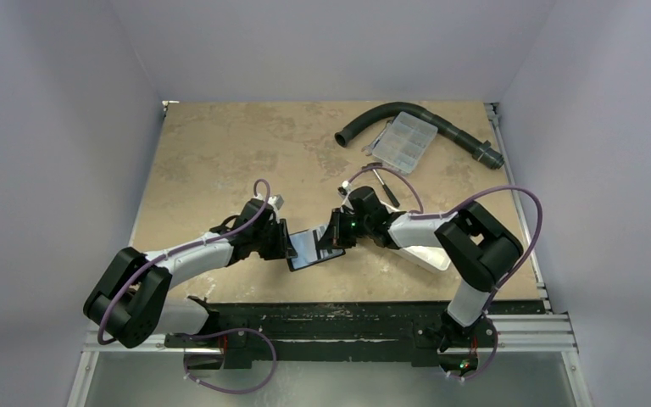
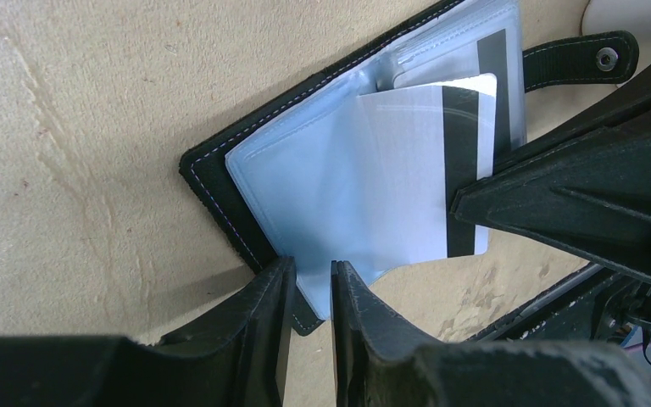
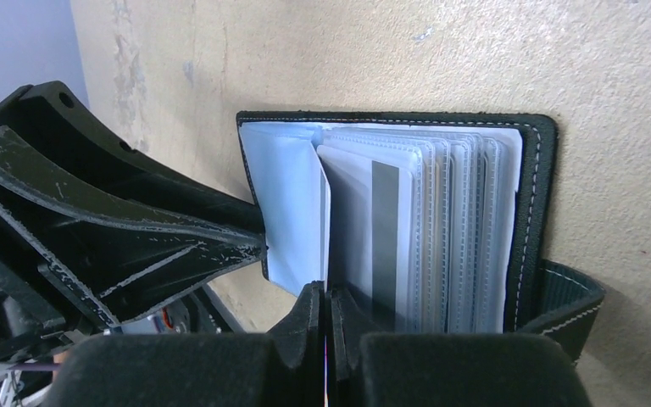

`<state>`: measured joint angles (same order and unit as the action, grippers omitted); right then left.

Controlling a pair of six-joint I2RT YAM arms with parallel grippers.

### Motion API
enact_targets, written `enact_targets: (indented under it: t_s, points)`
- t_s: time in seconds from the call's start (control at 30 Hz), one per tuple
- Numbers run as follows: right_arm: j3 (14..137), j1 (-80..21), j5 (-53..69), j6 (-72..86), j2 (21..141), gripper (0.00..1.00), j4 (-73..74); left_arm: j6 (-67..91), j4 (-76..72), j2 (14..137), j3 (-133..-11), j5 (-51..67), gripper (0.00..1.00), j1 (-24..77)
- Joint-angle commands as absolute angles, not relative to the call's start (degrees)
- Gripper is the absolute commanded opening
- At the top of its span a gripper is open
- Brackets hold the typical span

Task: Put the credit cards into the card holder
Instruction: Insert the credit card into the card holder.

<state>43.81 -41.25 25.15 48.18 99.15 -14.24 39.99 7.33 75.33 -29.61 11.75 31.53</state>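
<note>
The card holder point(image 1: 312, 250) lies open on the table point(image 1: 220, 153), with its pale sleeves up. At its left edge the left gripper point(image 2: 314, 292) has its jaws a little apart and pinches nothing. From its right side the right gripper point(image 3: 324, 301), jaws closed tight, holds a striped credit card point(image 2: 407, 186) over the sleeves.

Pale lilac walls point(image 1: 51, 127) enclose a mottled tan tabletop point(image 1: 220, 153) under even light
</note>
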Motion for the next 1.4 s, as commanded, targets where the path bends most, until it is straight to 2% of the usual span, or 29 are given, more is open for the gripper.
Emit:
enact_targets:
  t_s: [0.0,0.47,0.67,0.97,1.23,1.37]
  points:
    - [45.01,-41.86,30.15,46.32,100.74,0.00,-13.43,40.71,6.99,75.36,-28.45,11.83,0.26,31.42]
    - [48.12,-38.72,39.02,37.19,105.83,0.00,-13.06,40.59,8.11,75.21,-29.47,11.19,0.26,31.46]
    - [50.62,-38.35,36.53,31.76,104.67,0.16,-7.41,40.30,10.64,73.74,-30.94,8.12,0.26,31.46]
    - [51.73,-38.80,29.94,28.71,101.00,0.32,-1.18,41.62,12.82,69.89,-29.95,2.97,0.21,31.42]
    - [52.97,-38.93,26.78,27.32,98.98,0.34,2.98,42.15,9.64,73.54,-28.61,5.61,0.17,31.46]
    - [53.38,-39.10,27.33,27.22,99.60,0.30,2.55,42.20,9.56,73.40,-28.52,5.54,0.17,31.46]
